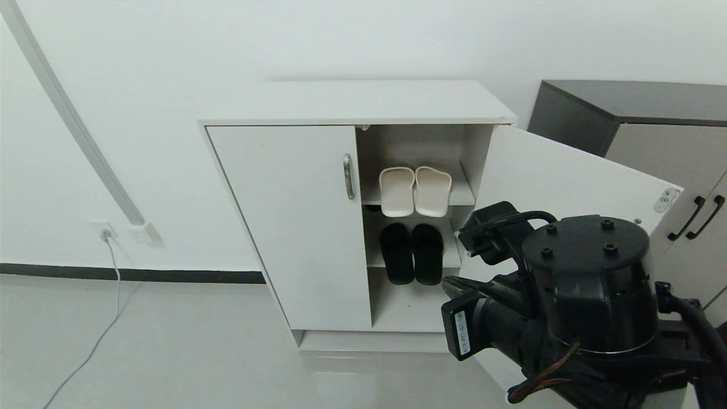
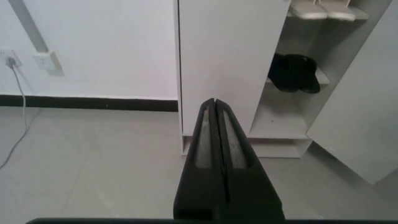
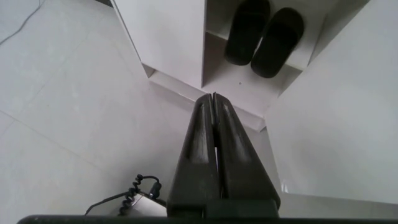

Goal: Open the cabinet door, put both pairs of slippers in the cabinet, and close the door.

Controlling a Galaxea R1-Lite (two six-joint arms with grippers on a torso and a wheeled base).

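Slippers are in, just the door left to shut

Both pairs sit inside the cabinet (image 1: 352, 102): white slippers (image 1: 415, 191) on the upper shelf, black slippers (image 1: 411, 253) on the shelf below, ends poking a bit over the shelf edges. The right-hand door (image 1: 556, 176) stands swung wide open and the left-hand door (image 1: 289, 227) is shut. My right claw (image 3: 213, 106) is clenched on nothing, pointing down at the floor in front of the open bay, near the open door. My left claw (image 2: 214, 109) is clenched empty too, low out in front of the shut door. So I reckon I'm at the closing step. The next move needs the right claw round behind the open door near its free edge, then a steady push along the hinge arc until it meets the frame, without bumping those overhanging slippers.
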